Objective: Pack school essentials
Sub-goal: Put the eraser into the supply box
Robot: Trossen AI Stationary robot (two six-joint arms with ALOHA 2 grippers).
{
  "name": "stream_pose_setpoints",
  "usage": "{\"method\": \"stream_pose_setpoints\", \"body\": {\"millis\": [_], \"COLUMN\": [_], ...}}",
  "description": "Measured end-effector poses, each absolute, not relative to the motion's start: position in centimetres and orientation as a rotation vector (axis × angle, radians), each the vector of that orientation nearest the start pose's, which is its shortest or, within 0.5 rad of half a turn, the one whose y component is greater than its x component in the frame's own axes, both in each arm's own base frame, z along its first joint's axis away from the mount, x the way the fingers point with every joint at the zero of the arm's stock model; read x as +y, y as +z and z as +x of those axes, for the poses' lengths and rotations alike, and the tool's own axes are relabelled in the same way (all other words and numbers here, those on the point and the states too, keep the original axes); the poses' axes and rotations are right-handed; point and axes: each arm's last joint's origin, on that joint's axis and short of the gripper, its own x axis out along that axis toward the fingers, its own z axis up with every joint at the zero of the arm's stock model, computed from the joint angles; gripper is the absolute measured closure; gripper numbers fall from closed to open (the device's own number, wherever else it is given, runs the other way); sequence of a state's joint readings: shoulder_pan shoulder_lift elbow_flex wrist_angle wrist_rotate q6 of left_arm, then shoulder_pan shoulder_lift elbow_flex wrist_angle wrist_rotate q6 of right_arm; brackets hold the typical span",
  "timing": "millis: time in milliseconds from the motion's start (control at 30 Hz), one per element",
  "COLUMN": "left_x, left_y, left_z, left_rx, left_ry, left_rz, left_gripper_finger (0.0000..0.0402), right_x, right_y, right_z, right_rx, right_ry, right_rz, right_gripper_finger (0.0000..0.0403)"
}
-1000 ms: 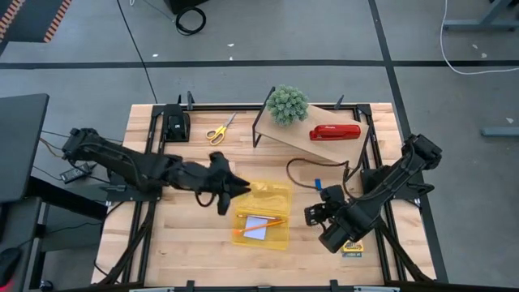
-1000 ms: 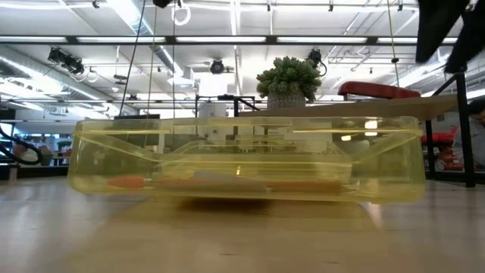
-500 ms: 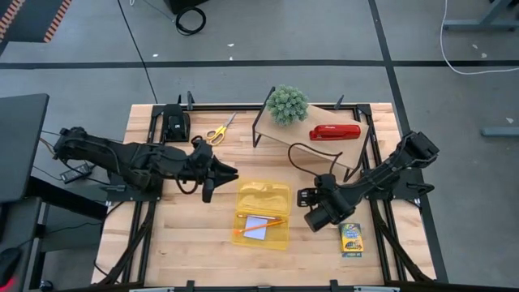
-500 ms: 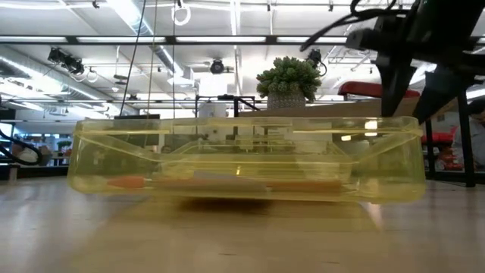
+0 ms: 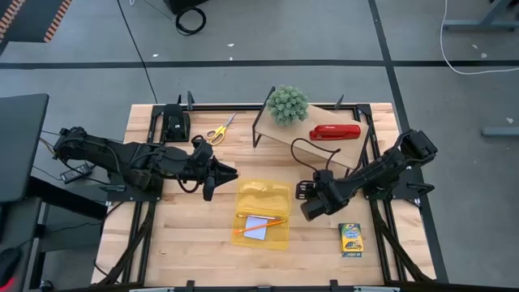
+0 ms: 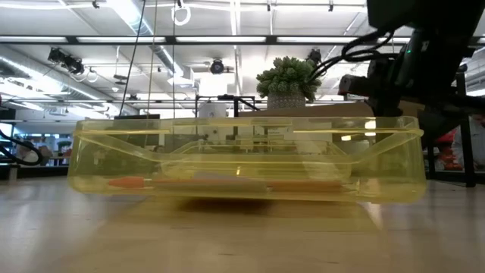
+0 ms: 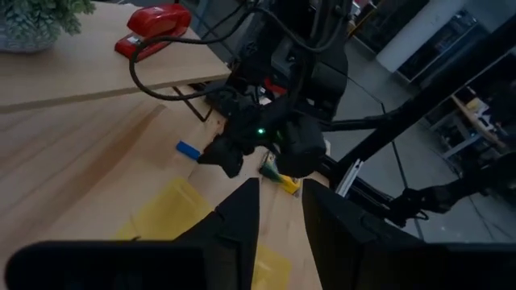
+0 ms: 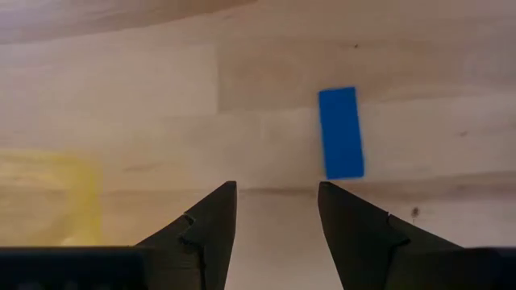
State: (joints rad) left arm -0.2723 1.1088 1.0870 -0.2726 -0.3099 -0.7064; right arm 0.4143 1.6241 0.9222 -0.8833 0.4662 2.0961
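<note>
We hover our right gripper (image 8: 272,211), jaws parted and empty, near the eraser (image 8: 340,132); next, centre over it. Left gripper (image 5: 217,177) waits narrow, empty.

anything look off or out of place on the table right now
Nothing is spilled or damaged. The yellow case lies open with pencils and a notepad inside, but the blue eraser, the crayon box and the scissors lie loose on the table, outside it.
</note>
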Motion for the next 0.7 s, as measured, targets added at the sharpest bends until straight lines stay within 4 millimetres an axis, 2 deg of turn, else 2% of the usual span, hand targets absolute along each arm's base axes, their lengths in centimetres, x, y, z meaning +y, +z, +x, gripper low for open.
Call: {"method": "stream_pose_setpoints", "body": {"millis": [333,700], "left_x": [-5.6,-5.6], "left_y": [36.6,36.5], "left_z": [23.3,23.4], "left_rx": [0.261,0.262], "left_ry": [0.153,0.16], "left_rz": [-0.72,-0.757], "left_gripper_finger": [0.0295,0.0294], "right_x": [7.5,7.0], "right_y": [14.5,12.8], "right_z": [23.2,22.5], "right_rx": [0.808,0.79], "right_ry": [-1.386,-1.365], "right_rz": [1.032,1.029], "right_gripper_finger": [0.0219,0.0219]}}
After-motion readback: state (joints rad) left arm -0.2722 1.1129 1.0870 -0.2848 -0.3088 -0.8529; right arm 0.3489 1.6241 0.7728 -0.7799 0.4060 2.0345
